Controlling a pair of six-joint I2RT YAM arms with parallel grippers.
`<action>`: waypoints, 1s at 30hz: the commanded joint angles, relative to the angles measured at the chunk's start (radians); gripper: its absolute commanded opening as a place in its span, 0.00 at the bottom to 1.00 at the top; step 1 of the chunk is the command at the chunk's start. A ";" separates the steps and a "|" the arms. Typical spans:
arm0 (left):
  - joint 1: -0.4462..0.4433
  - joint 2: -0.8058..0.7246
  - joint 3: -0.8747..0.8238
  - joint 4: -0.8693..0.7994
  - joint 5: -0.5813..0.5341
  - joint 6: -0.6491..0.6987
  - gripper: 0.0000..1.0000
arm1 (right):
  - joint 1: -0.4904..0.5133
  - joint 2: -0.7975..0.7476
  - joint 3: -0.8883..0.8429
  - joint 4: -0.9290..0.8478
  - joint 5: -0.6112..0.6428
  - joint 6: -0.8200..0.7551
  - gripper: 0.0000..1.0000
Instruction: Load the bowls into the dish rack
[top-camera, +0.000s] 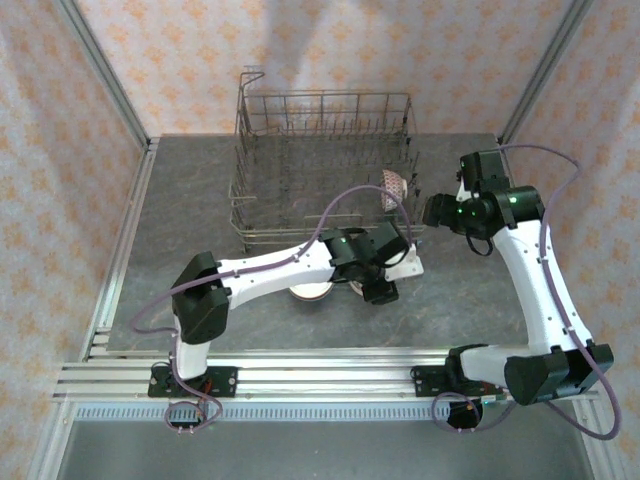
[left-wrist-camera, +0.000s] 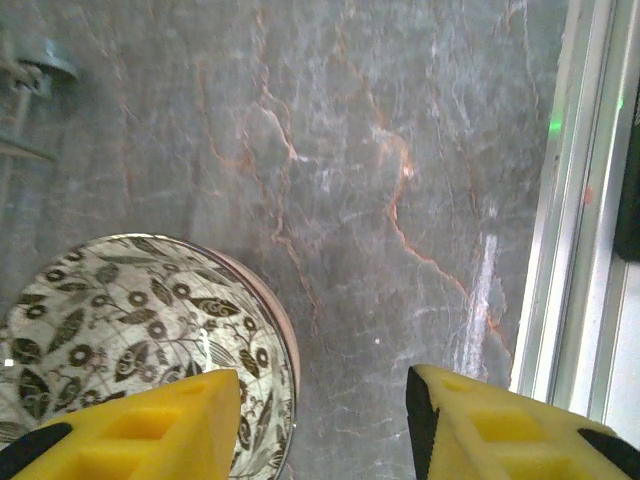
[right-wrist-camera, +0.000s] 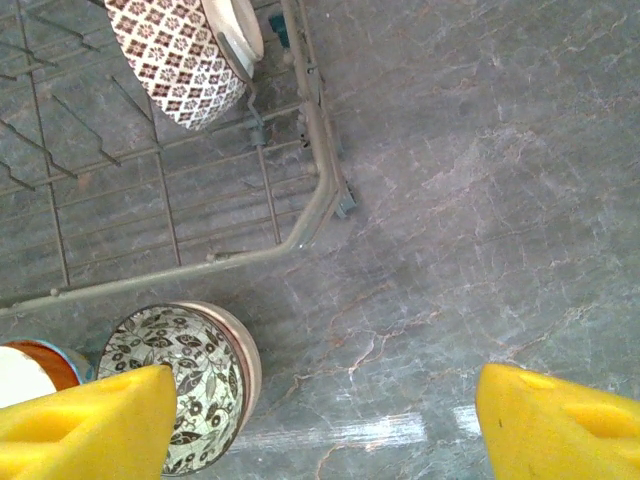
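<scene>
The leaf-patterned bowl (left-wrist-camera: 120, 340) is set upright on the bench (left-wrist-camera: 400, 150) just before the dish rack (right-wrist-camera: 310, 215), its right rim still below the nearer, part-open left hand (left-wrist-camera: 320, 405), while the right hand (right-wrist-camera: 325, 410) is held wide open and empty.

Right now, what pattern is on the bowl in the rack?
Bowl: brown-and-white diamonds; right wrist view.

Left arm (top-camera: 270, 268): reaches low toward the middle, wrist tipped down
Left gripper (left-wrist-camera: 318, 400): jaws parted
Right arm (top-camera: 540, 290): raised, wrist turned left
Right gripper (right-wrist-camera: 325, 410): jaws spread wide
</scene>
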 joint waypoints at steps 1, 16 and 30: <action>-0.009 0.038 0.032 -0.074 -0.070 -0.020 0.49 | -0.004 -0.037 -0.017 0.022 0.000 0.014 0.78; -0.006 0.196 0.215 -0.266 -0.105 -0.016 0.44 | -0.003 -0.070 -0.057 0.032 -0.008 0.015 0.78; 0.018 0.238 0.269 -0.341 -0.082 -0.003 0.29 | -0.004 -0.056 -0.053 0.043 -0.018 0.015 0.77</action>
